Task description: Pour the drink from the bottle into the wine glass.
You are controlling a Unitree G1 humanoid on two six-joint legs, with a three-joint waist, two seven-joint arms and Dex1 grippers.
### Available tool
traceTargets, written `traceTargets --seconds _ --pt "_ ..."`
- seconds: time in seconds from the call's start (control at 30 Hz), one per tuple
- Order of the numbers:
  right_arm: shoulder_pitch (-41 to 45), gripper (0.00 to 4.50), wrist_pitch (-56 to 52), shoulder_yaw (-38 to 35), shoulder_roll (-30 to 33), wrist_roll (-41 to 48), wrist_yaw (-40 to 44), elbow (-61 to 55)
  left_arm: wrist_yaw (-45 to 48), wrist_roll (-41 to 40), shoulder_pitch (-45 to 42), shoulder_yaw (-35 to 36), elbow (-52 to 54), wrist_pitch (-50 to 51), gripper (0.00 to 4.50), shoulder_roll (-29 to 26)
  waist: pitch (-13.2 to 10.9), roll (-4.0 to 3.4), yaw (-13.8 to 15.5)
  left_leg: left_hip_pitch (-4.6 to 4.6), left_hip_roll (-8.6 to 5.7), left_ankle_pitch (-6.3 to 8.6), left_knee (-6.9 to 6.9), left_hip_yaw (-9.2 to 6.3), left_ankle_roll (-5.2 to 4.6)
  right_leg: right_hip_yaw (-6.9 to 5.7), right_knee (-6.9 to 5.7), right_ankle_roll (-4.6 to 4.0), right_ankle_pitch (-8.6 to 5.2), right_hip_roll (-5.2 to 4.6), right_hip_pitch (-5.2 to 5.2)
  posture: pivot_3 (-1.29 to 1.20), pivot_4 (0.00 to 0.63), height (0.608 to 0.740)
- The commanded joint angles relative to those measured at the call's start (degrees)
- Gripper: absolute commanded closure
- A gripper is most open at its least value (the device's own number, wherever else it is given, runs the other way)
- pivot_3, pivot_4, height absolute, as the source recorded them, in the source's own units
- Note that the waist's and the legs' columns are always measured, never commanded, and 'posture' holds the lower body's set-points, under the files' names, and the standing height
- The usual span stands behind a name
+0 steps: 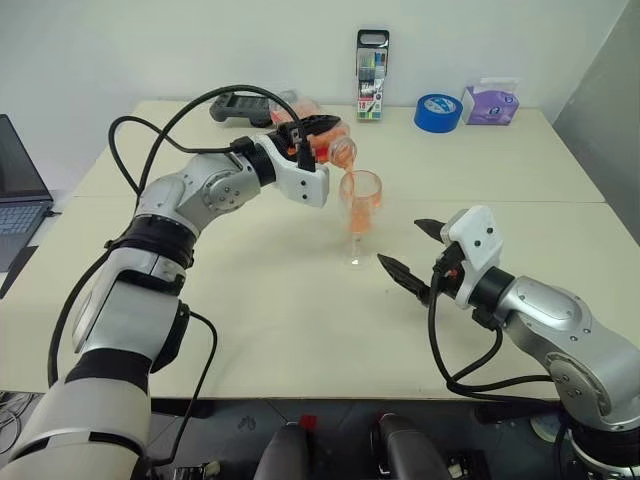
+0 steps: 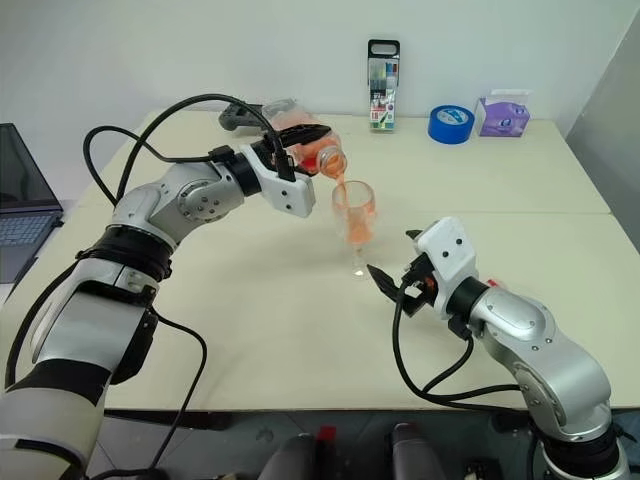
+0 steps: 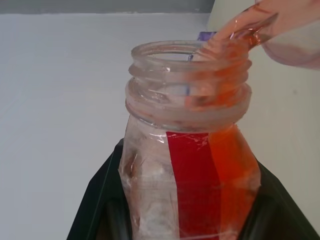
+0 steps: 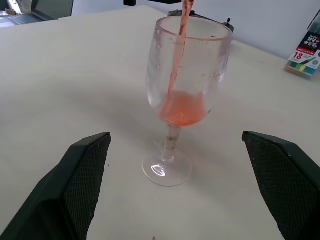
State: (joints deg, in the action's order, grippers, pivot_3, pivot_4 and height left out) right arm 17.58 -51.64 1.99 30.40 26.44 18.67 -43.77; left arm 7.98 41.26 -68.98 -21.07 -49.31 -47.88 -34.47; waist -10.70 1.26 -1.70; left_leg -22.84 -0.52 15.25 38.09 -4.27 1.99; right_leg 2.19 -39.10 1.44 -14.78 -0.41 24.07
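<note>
Left gripper (image 1: pixel 318 128), fingers clamped on bottle (image 1: pixel 322 138), holds it tipped, upper centre of frame, w/ drink (image 4: pixel 181 37) streaming into glass (image 1: pixel 360 212) at centre of worktop (image 1: pixel 250 300). Right gripper (image 1: pixel 418 250), lower right, fingers wide apart, empty, near glass, not touching.

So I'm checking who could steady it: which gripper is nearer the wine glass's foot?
Right. The right gripper stands open beside the wine glass, low near its foot. The left gripper is above the rim, shut on the tilted bottle.
</note>
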Motion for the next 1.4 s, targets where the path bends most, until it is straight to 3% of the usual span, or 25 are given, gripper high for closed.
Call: traceTargets --seconds 0.03,1.03,1.4 --pt "1.0 0.0 1.1 0.0 0.3 -0.7 0.4 -1.0 -2.2 0.6 -3.0 0.1 0.8 0.0 2.68 -1.0 0.0 0.0 0.0 0.0 0.0 0.0 0.0 0.0 0.0 0.0 0.0 0.0 0.0 0.0 0.0 0.0 0.15 0.74" --pt "1.6 0.0 1.7 0.0 -0.1 -2.4 2.2 0.0 -6.6 3.9 -3.7 -1.3 0.4 0.0 2.68 -2.1 0.0 0.0 0.0 0.0 0.0 0.0 0.01 0.01 0.0 0.0 -0.03 0.0 0.0 0.0 0.0 0.0 0.15 0.74" --pt "1.9 0.0 2.1 -0.6 -1.0 -2.3 2.3 0.3 -4.5 0.4 -3.3 0.2 -0.7 0.5 2.68 -1.2 0.0 0.0 0.0 0.0 -0.01 0.0 0.02 0.01 0.0 0.0 -0.04 0.0 0.0 -0.01 0.0 0.0 0.15 0.74"
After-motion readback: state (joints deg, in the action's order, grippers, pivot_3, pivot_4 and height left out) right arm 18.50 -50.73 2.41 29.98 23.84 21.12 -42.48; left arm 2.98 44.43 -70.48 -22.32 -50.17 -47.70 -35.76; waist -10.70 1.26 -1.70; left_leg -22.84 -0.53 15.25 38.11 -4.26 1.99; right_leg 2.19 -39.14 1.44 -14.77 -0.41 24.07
